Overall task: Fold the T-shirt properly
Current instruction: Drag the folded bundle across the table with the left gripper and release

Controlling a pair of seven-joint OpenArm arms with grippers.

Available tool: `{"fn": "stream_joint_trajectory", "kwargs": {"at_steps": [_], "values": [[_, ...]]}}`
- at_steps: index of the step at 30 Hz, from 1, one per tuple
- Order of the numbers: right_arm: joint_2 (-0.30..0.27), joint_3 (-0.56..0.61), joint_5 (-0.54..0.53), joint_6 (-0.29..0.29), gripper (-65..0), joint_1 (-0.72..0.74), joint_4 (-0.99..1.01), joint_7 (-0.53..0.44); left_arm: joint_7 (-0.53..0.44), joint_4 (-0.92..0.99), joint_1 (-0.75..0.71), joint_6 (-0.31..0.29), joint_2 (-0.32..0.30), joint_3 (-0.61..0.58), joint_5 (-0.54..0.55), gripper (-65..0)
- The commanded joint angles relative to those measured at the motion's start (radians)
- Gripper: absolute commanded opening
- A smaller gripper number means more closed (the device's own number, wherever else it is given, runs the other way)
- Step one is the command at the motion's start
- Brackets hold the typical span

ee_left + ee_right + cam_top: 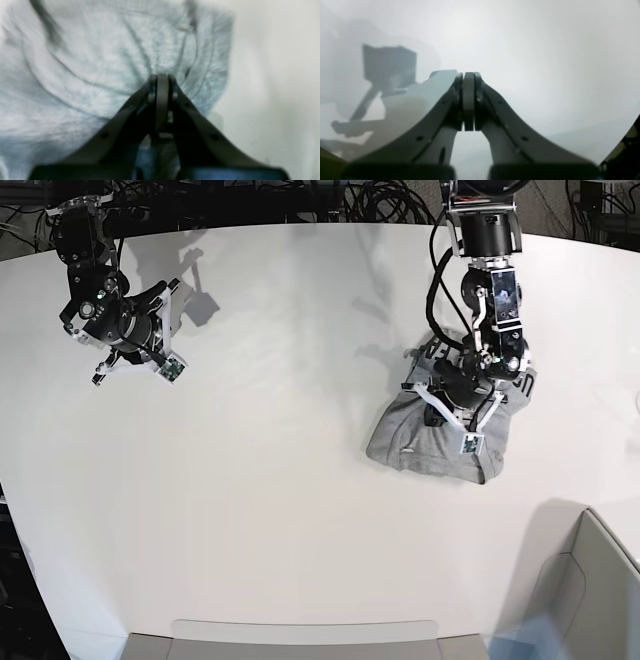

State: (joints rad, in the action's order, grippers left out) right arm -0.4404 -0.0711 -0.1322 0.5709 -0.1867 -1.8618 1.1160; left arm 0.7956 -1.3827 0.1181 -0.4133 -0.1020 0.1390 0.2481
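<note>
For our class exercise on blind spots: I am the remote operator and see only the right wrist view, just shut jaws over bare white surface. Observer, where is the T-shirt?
Observer: The T-shirt lies bunched on the white table, under the other arm, far from yours.
Operator: Is that arm holding it?
Observer: The left gripper has its jaws together, tips above the grey cloth; whether cloth is pinched I cannot tell.
Operator: Is any print showing?
Observer: Yes, black lettering shows at the shirt's far edge in the base view.
</note>
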Motion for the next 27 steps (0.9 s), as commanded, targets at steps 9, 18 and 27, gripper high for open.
{"fn": "stream_joint_trajectory", "kwargs": {"at_steps": [9,18,27], "values": [[-0.013,-0.006,0.001,0.002,-65.0,0.008,-0.019,-0.009,-0.103,0.253,0.033,0.007,-0.173,0.172,0.003,-65.0],[0.016,-0.008,0.001,0.002,-65.0,0.043,-0.094,-0.009,-0.094,0.05,0.027,0.004,-0.195,0.172,0.004,-65.0],[0.084,-0.012,-0.001,-0.001,-65.0,0.138,-0.097,-0.198,-0.101,-0.32,-0.025,0.007,-0.186,0.182,0.0,-65.0]]}}
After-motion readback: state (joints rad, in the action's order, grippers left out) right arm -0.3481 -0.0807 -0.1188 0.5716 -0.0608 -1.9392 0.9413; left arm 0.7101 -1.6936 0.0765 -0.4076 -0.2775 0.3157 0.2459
